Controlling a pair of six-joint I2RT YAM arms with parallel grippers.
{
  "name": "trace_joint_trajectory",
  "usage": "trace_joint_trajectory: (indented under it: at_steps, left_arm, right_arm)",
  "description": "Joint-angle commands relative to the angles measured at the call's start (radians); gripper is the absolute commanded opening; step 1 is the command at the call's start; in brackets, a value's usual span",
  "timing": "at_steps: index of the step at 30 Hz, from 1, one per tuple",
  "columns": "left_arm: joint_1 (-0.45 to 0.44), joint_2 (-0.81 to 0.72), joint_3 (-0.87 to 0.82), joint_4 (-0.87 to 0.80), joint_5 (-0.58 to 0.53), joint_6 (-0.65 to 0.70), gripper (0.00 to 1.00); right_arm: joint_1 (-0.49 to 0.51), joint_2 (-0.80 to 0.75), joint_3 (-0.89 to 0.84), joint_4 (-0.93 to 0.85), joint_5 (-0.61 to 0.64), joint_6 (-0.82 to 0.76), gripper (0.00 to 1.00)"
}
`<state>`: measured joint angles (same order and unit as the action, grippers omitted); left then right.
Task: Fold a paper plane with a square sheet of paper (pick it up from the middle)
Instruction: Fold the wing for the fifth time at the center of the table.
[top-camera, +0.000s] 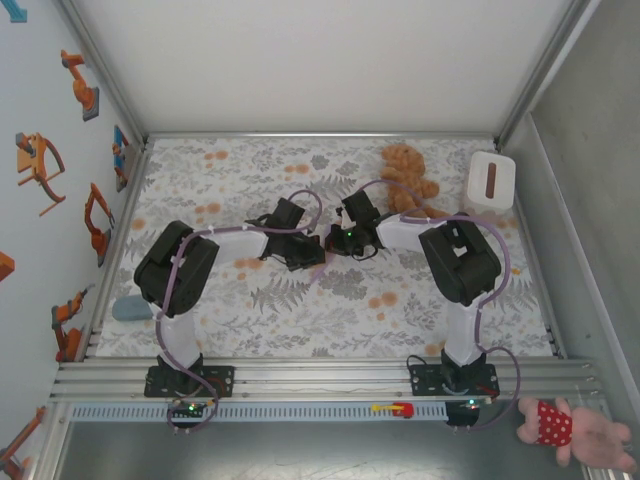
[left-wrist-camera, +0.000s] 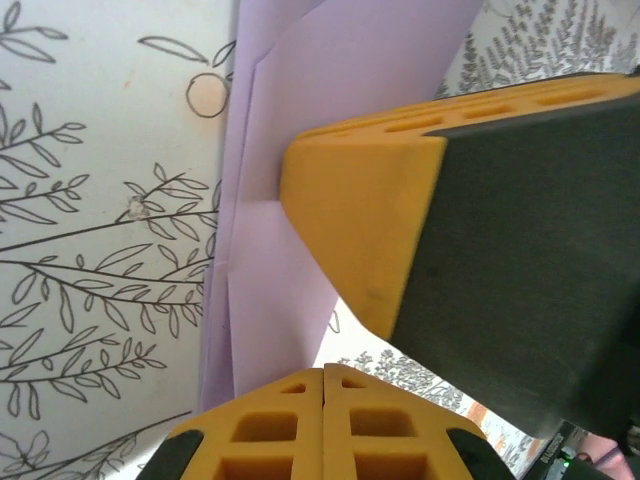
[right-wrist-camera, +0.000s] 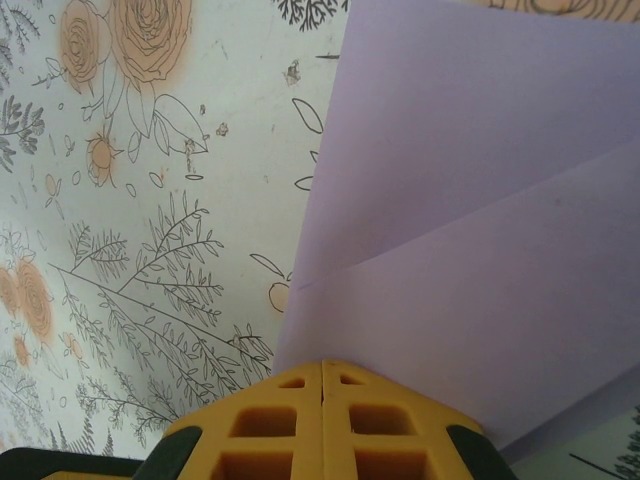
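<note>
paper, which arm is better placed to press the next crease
Probably right: the right claw, shut, rests on the paper with a fold line just ahead of its tips. The left claw sits at the paper's edge.

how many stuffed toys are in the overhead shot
2. A brown teddy bear sits at the far right of the table, left of the white box. A pink plush toy lies off the table, near right corner. The arms may hide more.

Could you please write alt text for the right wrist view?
Folded lavender paper covers the upper right, over a floral tablecloth, with a fold line running across it. The right gripper, yellow fingers shut together, sits at the paper's lower left corner.
</note>
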<state>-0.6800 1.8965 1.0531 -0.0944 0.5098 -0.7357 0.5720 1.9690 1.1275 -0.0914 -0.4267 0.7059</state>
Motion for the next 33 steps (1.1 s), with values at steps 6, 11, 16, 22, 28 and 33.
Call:
trace_joint_trajectory:
  at_steps: [6,11,16,22,28,33]
  left_arm:
    - [-0.009,0.034,0.014,-0.036,0.0,0.001,0.03]
    - [-0.023,0.035,-0.005,-0.052,-0.02,0.001,0.03]
    - [-0.033,0.026,-0.041,-0.056,-0.045,-0.008,0.03]
    - [-0.047,-0.001,-0.075,-0.084,-0.073,-0.005,0.02]
    - [-0.054,-0.038,-0.121,-0.102,-0.082,-0.003,0.02]
    - [-0.056,-0.058,-0.144,-0.144,-0.089,0.021,0.02]
  right_arm:
    - [0.006,0.039,-0.034,-0.065,0.019,0.0,0.0]
    - [0.006,0.049,-0.037,-0.065,0.023,0.013,0.0]
    - [0.006,0.063,-0.044,-0.069,0.041,0.029,0.0]
    - [0.006,0.07,-0.039,-0.102,0.076,0.033,0.0]
    - [0.006,0.077,-0.041,-0.113,0.092,0.037,0.0]
    - [0.006,0.083,-0.043,-0.117,0.098,0.041,0.0]
